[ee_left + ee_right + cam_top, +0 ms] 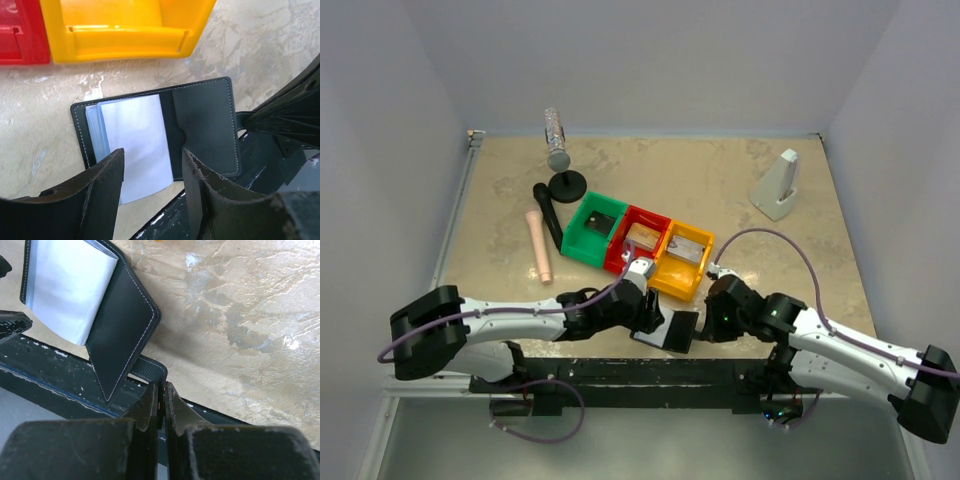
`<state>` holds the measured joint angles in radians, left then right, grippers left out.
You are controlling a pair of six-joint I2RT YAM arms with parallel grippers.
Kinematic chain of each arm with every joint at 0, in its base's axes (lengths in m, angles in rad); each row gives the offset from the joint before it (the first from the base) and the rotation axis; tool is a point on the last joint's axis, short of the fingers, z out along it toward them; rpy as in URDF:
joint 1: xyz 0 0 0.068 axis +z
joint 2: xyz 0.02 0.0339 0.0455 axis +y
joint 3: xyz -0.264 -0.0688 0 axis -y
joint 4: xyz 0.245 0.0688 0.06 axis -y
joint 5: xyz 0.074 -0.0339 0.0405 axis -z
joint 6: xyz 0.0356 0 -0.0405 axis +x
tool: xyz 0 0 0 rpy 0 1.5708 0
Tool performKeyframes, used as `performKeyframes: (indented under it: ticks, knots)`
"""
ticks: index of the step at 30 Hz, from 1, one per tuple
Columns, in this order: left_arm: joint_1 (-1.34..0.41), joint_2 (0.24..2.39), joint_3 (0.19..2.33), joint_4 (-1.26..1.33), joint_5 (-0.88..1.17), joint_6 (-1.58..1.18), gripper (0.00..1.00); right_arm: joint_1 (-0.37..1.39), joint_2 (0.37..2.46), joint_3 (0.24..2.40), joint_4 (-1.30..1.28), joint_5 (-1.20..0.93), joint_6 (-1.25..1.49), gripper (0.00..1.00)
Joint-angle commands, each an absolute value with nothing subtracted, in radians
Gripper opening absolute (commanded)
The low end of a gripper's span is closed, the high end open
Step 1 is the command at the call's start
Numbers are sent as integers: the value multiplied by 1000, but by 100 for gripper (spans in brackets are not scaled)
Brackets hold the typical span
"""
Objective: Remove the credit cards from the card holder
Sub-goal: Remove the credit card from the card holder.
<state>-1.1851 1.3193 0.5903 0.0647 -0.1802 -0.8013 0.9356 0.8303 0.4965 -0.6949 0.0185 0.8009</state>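
Only the overhead view takes in the green plastic bin (592, 228), red plastic bin (640, 240) and yellow plastic bin (682, 262), which stand in a row on the mottled beige tabletop (720, 180). The flat black bifold card holder (675, 332) lies open just in front of them at the near edge, between the two arms. Both wrist views show a pale blue-white card (135, 135) sticking out of its left pocket. The left gripper (152, 160) hovers partly open, with a finger on either side of that card and not closed on it. The right gripper (161, 390) is clenched on the card holder's short black strap (150, 367). Both arms reach low and inward, with their elbows out.
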Motion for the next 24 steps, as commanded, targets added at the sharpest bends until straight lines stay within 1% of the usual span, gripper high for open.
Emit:
performKeyframes:
  ticks: [1,8,14,24]
  knots:
    - [-1183,1328,572,57,-198,-818,54,934,839,497,-675,52,833,0]
    - [-1183,1371,569,54,-196,-819,55,934,894,497,-650,48,830,0]
    - [-1183,1410,574,61,-184,-819,55,934,899,489,-640,44,830,0]
    - [-1183,1456,572,132,-94,-804,54,934,913,491,-626,34,825,0]
